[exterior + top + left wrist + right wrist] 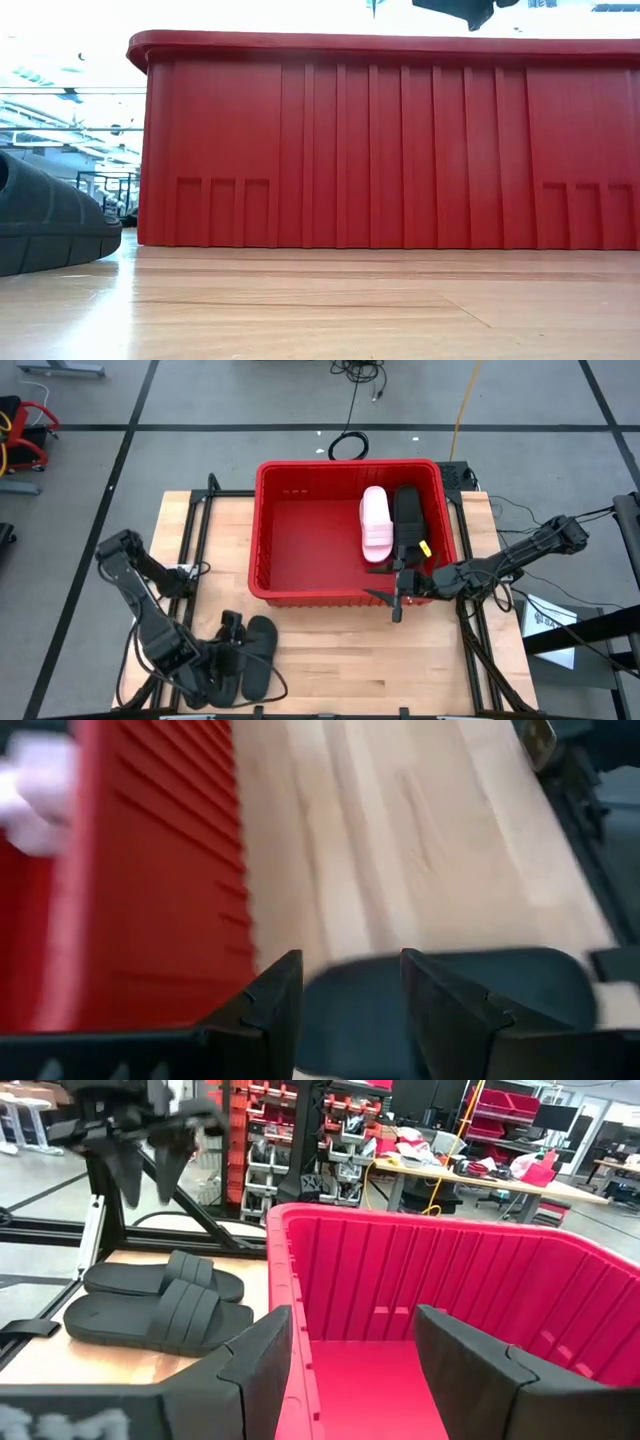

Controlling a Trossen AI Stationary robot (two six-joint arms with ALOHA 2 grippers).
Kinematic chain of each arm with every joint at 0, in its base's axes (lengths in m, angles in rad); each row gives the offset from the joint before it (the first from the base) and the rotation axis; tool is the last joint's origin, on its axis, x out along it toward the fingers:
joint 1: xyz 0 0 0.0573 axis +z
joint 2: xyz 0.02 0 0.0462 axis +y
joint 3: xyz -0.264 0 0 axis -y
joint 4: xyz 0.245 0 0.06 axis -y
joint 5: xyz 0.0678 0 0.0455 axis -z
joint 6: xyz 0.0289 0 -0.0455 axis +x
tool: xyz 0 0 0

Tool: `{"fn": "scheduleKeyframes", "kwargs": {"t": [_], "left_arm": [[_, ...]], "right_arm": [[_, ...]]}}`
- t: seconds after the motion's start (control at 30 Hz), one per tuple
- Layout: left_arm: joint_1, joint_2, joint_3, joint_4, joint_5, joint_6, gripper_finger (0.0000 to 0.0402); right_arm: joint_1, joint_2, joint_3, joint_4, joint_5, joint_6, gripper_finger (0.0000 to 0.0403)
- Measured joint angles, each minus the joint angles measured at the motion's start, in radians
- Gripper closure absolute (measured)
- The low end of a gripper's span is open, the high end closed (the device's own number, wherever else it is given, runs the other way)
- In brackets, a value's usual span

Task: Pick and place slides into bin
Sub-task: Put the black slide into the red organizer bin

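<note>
Left gripper (232, 643) raised with jaws parted; right gripper (397, 592) raised, jaws apart.

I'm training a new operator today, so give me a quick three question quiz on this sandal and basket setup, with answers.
1. True or false: a pink sandal already lies inside the red basket.
2. How many black sandals are left on the wooden table? A) none B) two C) four
3. Which gripper hangs over the basket's near rim with nothing between its fingers?

Key:
1. True; it lies beside a black sandal at the basket's right end.
2. B; both lie near the left gripper.
3. The right gripper, open and empty.
</note>
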Motion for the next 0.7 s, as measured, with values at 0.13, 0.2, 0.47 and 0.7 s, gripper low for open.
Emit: {"fn": "scheduleKeyframes", "kwargs": {"t": [0.13, 0.2, 0.47, 0.7], "left_arm": [[-0.012, 0.049, 0.0, -0.02, 0.089, -0.093, 0.0234], [-0.016, 0.07, 0.0, -0.043, 0.142, -0.137, 0.0233], [-0.03, 0.131, 0.0, -0.093, 0.282, -0.294, 0.0233], [-0.031, 0.174, 0.0, -0.102, 0.398, -0.366, 0.0233]], "right_arm": [[0.0, 0.0, -0.015, 0.003, 0.0, 0.0, 0.0203], [0.0, 0.0, -0.024, 0.012, 0.0, 0.0, 0.0203], [0.0, 0.0, -0.035, 0.024, 0.0, 0.001, 0.0202], [0.0, 0.0, -0.035, 0.024, 0.0, -0.002, 0.0206]]}}
